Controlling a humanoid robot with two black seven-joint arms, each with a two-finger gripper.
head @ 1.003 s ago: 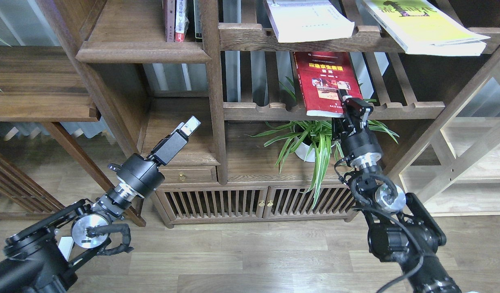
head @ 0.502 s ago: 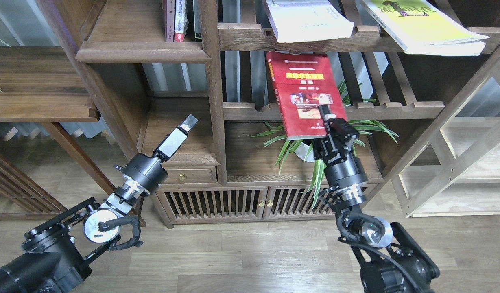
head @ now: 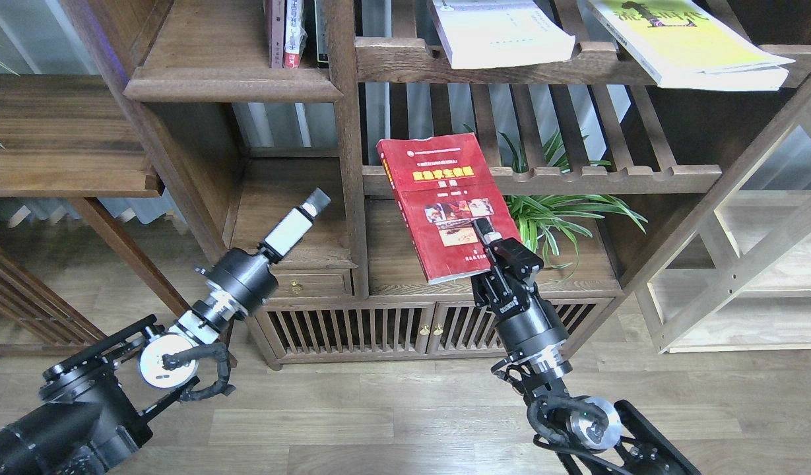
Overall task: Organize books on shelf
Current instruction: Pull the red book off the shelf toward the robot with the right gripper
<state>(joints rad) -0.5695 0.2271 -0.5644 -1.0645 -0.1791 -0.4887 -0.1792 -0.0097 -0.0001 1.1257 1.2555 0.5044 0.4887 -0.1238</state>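
My right gripper (head: pixel 486 239) pinches the dark red book (head: pixel 448 206) by its lower right corner, one finger lying across the cover just below the small photos. The book hangs in the air in front of the shelf (head: pixel 342 132), tilted with its top edge leaning left, its upper part overlapping the front rail of the lower slatted rack (head: pixel 610 177) and its lower part over the board above the cabinet doors (head: pixel 405 326). It rests on nothing but my fingers.

My left gripper (head: pixel 313 201) points up and right toward the open compartment above the small drawer (head: pixel 306 285). I see it from the side, and I cannot tell whether its jaws are apart or together; nothing is visibly in it.

On the upper slatted rack the white book (head: pixel 501 33) lies over the front rail near the middle, and the yellow-green book (head: pixel 689 43) lies at the right end, its corner jutting past the rail. Narrow upright volumes (head: pixel 291 33) stand on the upper left board. A potted spider plant (head: pixel 563 211) sits behind the lower rack, right of the held book.
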